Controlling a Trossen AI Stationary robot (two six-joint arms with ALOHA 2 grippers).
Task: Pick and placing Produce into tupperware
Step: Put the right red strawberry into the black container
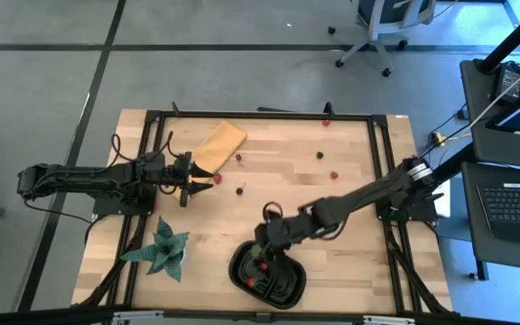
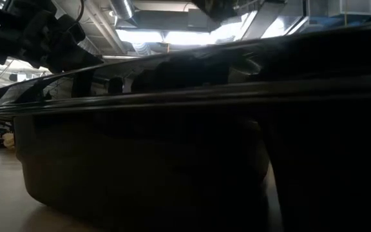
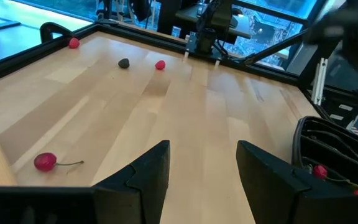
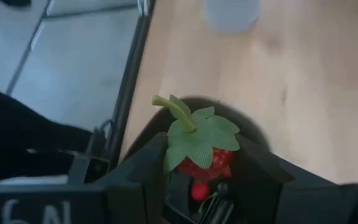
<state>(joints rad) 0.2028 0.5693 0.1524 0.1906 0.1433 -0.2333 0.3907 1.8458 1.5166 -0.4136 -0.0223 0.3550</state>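
Your wooden table (image 1: 375, 218) carries one black tupperware tray (image 1: 289, 282) at its near edge, one tan board (image 1: 220, 144) toward the far left, and one green spiky plant (image 1: 162, 250) at the near left corner. You can count six loose fruits on the wood from above: three out on the far right part, among them a red one on the far rail (image 1: 326, 121) and a dark berry (image 1: 320, 154), and three nearer the left arm, among them a red cherry (image 1: 218, 179) just beside its fingers and a dark one (image 1: 241, 190) a little further on. Inside the tray you can see at least two small red pieces (image 1: 251, 282). Your right gripper (image 4: 201, 163) hangs over the tray's left end with its jaws closed part-way on one strawberry (image 4: 205, 163) with a green leafy cap, directly above the tray's compartment. Your left gripper (image 3: 202, 168) hangs above the table beside the board, jaws apart and holding nothing.
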